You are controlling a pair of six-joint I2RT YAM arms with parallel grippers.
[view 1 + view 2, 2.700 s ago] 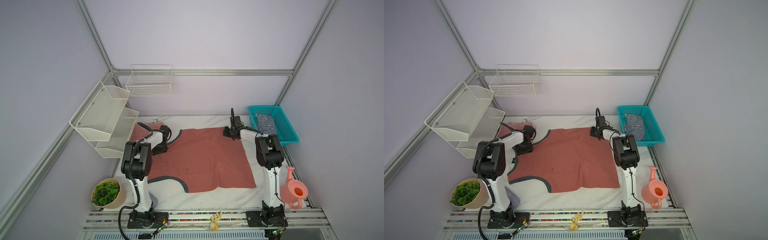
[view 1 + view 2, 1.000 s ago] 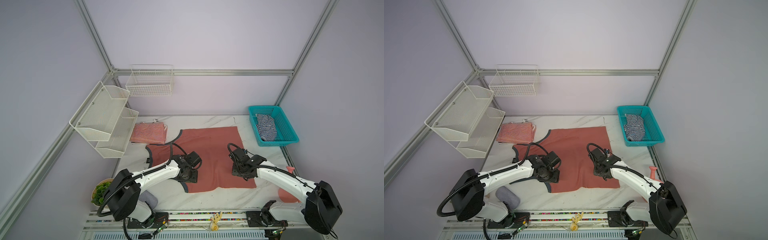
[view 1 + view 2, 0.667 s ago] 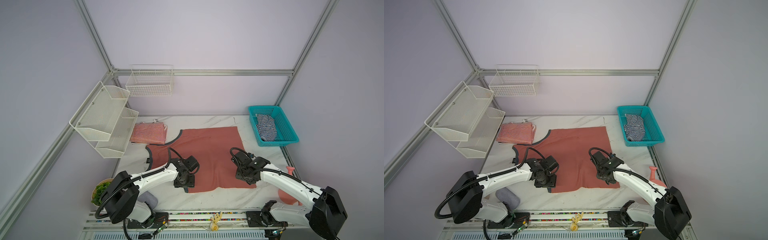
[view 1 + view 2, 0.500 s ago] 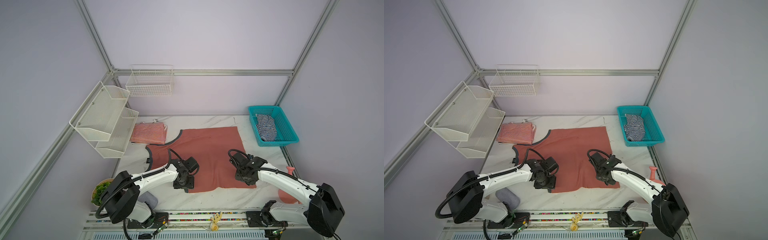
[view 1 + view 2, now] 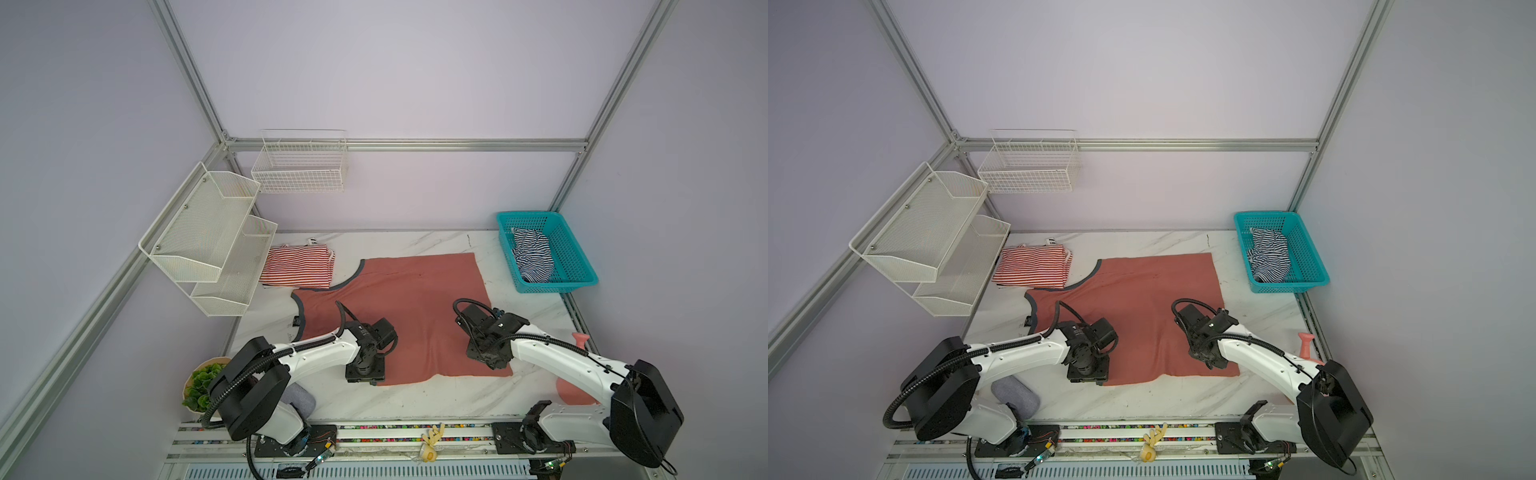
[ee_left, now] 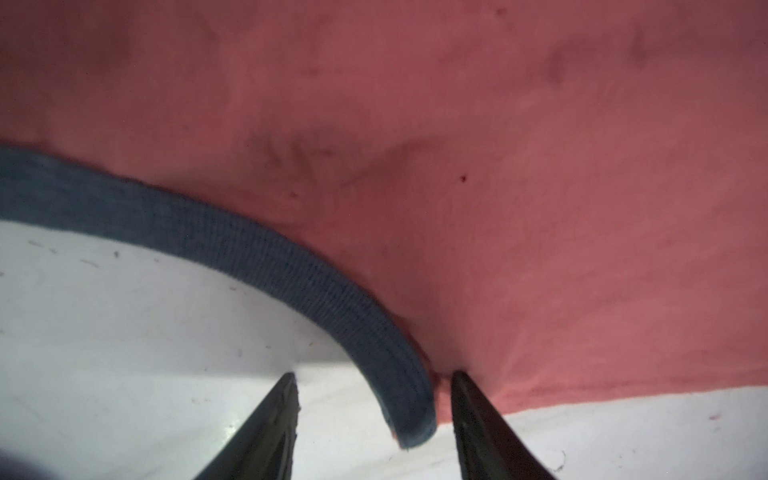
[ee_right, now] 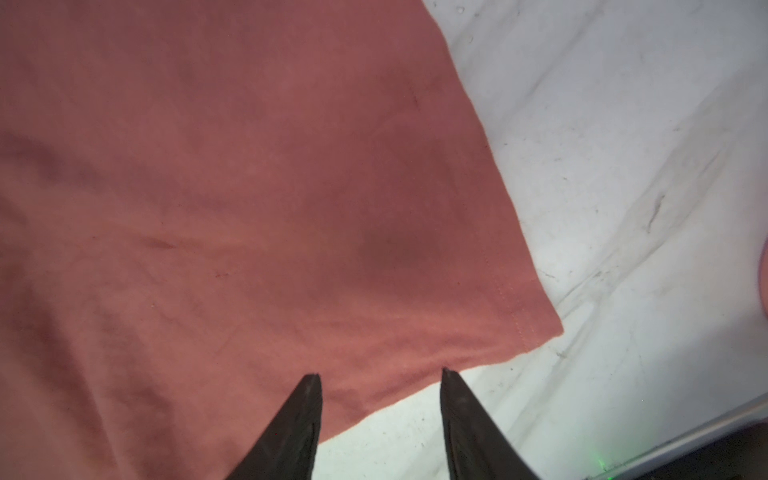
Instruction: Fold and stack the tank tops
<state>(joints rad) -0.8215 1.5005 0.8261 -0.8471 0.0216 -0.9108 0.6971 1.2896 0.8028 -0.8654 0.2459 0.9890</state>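
Both my pincers have come from the far edge of the salmon shirt to its near edge. My left pincer stands released, with the grey trim between its jaws. My right pincer is released too, just beside the hem corner. The shirt lies flat on the table. I think the next fold starts here, by pinching both near corners.

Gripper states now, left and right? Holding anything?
Left gripper: open, astride the grey trim of the red tank top, nothing held.
Right gripper: open at that top's edge, nothing held.
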